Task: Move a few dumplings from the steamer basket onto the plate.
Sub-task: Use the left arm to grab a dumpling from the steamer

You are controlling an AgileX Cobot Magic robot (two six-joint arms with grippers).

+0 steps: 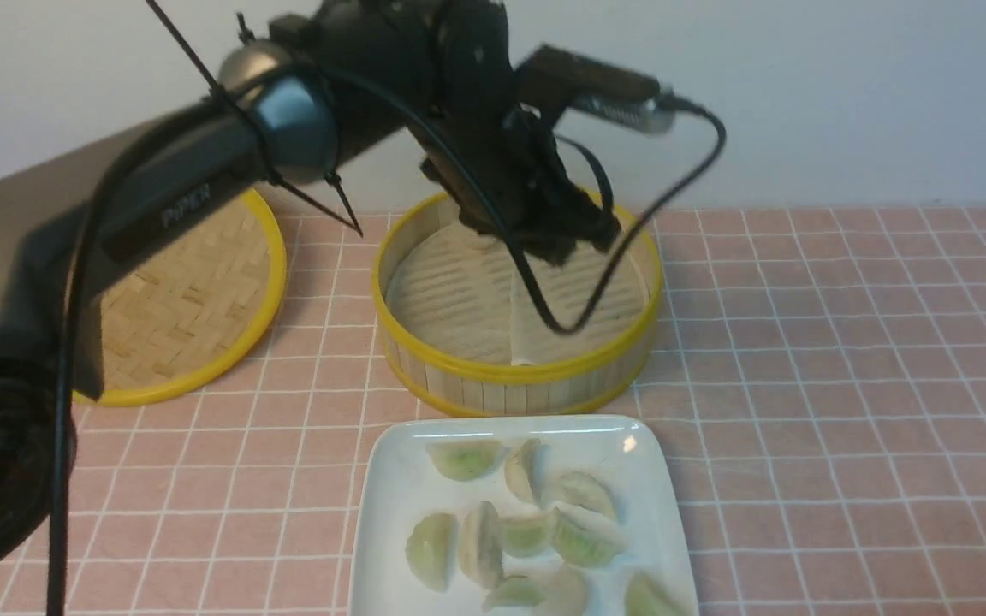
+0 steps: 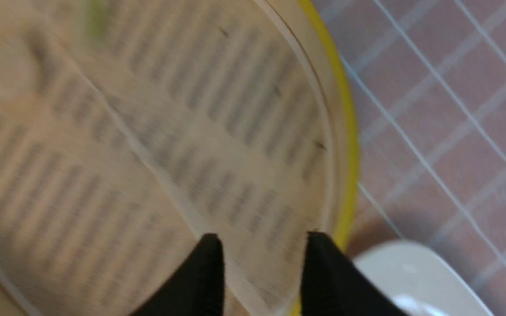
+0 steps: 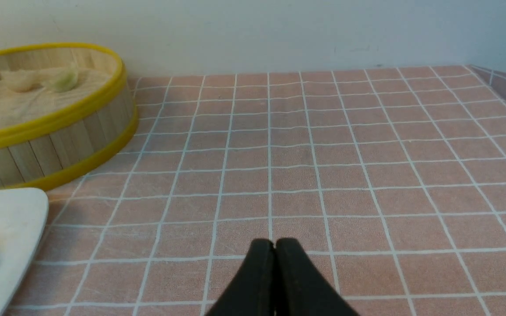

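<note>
A cluster of dumplings (image 1: 583, 537) lay on the plate (image 1: 390, 479) at the worktop's near edge. Two other dumplings (image 3: 63, 80) sat in the steamer basket (image 1: 510, 374) just behind it, toward the far edge. The left gripper (image 2: 264, 245) hung over the basket's liner floor, fingers apart, holding nothing. The right gripper (image 3: 275, 246) hovered over the pink checked cloth (image 3: 367, 153) toward the right edge, fingers pressed together, empty. The woven lid (image 1: 193, 299) leaned tilted near the left edge.
</note>
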